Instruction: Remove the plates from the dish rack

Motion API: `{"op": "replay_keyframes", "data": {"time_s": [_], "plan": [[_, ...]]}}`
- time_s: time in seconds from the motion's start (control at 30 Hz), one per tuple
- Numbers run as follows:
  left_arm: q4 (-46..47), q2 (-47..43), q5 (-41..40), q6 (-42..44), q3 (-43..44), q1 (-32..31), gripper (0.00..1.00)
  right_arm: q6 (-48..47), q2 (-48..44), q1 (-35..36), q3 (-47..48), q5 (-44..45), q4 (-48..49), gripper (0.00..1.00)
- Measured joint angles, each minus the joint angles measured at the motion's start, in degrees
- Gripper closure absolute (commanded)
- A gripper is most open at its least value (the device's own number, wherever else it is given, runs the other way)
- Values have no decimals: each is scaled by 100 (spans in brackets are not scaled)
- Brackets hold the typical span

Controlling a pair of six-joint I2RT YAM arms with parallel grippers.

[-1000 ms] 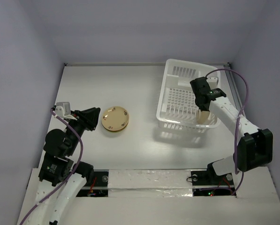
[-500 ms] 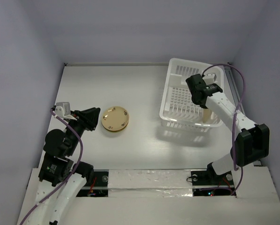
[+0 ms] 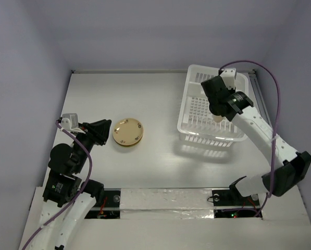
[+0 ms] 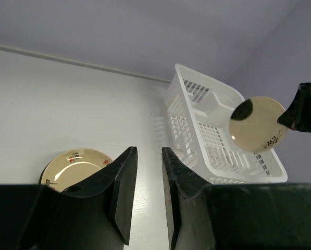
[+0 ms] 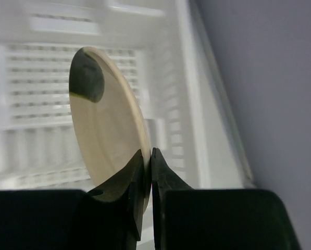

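Observation:
The white dish rack (image 3: 197, 112) stands at the right of the table. My right gripper (image 3: 219, 110) is shut on the rim of a beige plate (image 5: 106, 135) with a dark patch, held on edge above the rack's lattice floor (image 5: 35, 94). The held plate also shows in the left wrist view (image 4: 257, 131), above the rack (image 4: 197, 112). A beige plate with small red marks (image 3: 127, 132) lies flat on the table left of centre. My left gripper (image 3: 102, 131) is open and empty, just left of that plate (image 4: 72, 164).
The rack's raised cutlery compartment (image 4: 218, 101) sits at its far end. The side wall (image 3: 290, 78) rises close behind the rack on the right. The back wall (image 3: 160, 36) borders the far edge of the table.
My right gripper has risen and moved toward the back of the rack, lifting the beige plate off the lattice floor. The rack has shifted slightly. The left arm has not moved.

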Motion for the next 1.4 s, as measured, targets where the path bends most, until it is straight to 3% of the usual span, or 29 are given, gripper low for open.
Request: {"op": "replay_keyframes", "data": {"time_s": [0.2, 0.3, 0.43, 0.63, 0.77, 0.87, 0.9, 1.0, 1.03, 1.13, 1.3, 1.4], "plan": [[0, 0, -48, 2, 0, 0, 77, -140, -793, 691, -494, -1777, 1644, 100], [-2, 4, -94, 2, 0, 0, 77, 24, -710, 979, -833, -2743, 2542, 100], [-2, 35, -129, 0, 0, 0, 70, 284, 236, 1460, -774, -3646, 3473, 100], [-2, 57, -155, 2, 0, 4, 65, 621, 2068, 2140, -85, -4343, 3993, 100], [-4, 57, -160, 2, 0, 4, 64, 903, 2625, 2330, 52, -4728, 4251, 100], [-4, 57, -157, 2, 0, 4, 61, 1132, 2806, 2332, 57, -4903, 4419, 94], [-4, 57, -157, 2, 0, 4, 61, 1191, 2848, 2332, 57, -4927, 4489, 91], [-4, 57, -157, 2, 0, 4, 58, 1390, 2977, 2326, 57, -4962, 4627, 70], [-4, 57, -157, 2, 0, 4, 56, 1429, 3001, 2323, 57, -4962, 4629, 57], [-4, 57, -157, 0, 0, 4, 53, 1504, 3032, 2323, 55, -4957, 4625, 40], [-4, 70, -155, 0, 0, 26, 49, 1521, 3029, 2323, 55, -4929, 4621, 25], [-2, 85, -151, 0, 0, 44, 39, 1473, 2990, 2334, 42, -4787, 4597, 2]]}}
